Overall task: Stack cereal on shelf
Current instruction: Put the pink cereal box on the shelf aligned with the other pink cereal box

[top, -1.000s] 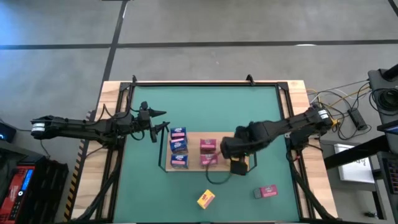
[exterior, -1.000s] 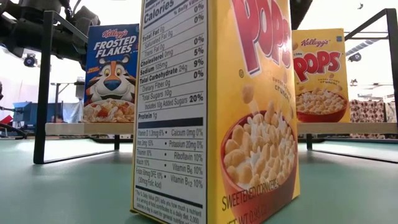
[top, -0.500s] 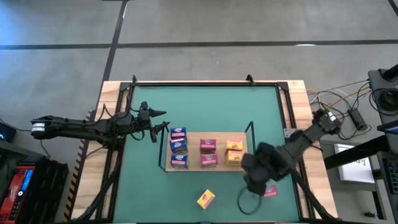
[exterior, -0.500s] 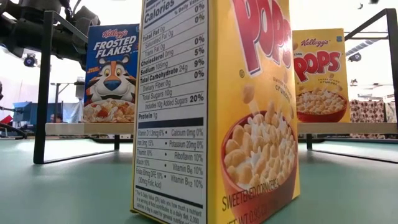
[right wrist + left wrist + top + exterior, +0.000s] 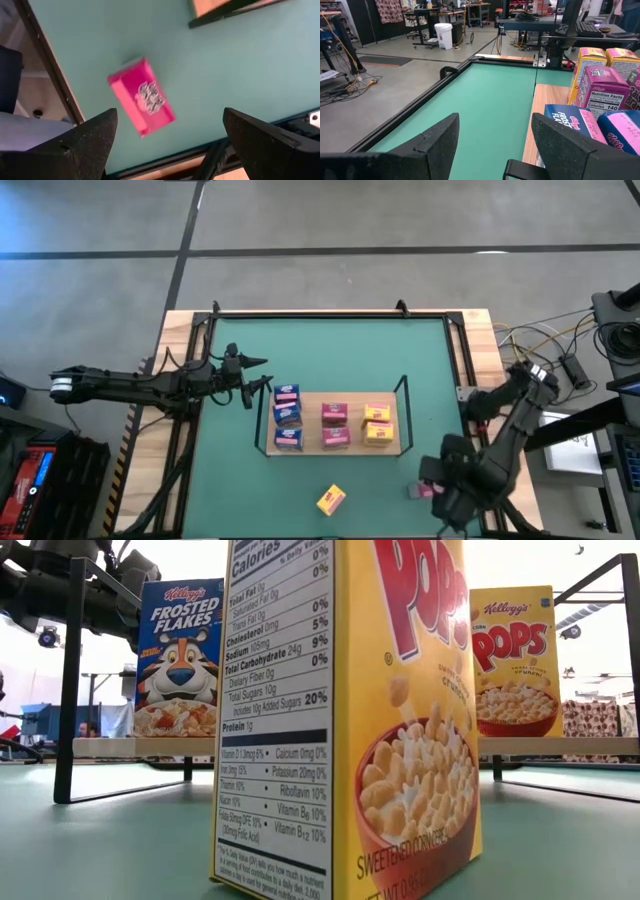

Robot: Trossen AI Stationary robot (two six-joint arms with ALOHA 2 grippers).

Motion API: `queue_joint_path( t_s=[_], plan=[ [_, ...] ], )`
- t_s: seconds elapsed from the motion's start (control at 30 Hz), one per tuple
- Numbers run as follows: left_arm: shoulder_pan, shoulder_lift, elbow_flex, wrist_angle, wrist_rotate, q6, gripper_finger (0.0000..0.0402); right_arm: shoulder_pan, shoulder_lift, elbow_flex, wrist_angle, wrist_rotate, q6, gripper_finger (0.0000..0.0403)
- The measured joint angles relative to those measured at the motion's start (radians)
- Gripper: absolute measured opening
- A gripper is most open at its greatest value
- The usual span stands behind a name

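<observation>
Under my right end effector (image 5: pixel 167 145), fingers wide and empty, lies the pink cereal box (image 5: pixel 141 96): light, crushable cardboard; I grip its narrow sides.

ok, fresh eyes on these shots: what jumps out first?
The yellow Pops box fills the low view, standing alone near the table's front edge. Behind it, the shelf holds blue, pink and yellow boxes. The open right gripper hangs over a stray pink box at front right.

seven cereal boxes (image 5: pixel 335 425) on the shelf (image 5: pixel 311 442), two on the table.
</observation>
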Motion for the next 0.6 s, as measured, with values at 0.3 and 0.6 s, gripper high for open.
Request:
queue_joint_path(
  t_s=[0.3,0.6],
  plan=[
    [0.0,0.0,0.0,0.0,0.0,0.0,0.0233,0.087,-0.048,-0.103,0.109,0.0,-0.002,0.0351],
    [0.0,0.0,0.0,0.0,0.0,0.0,0.0233,0.096,-0.219,-0.345,0.313,0.009,-0.055,0.0351]
  ],
)
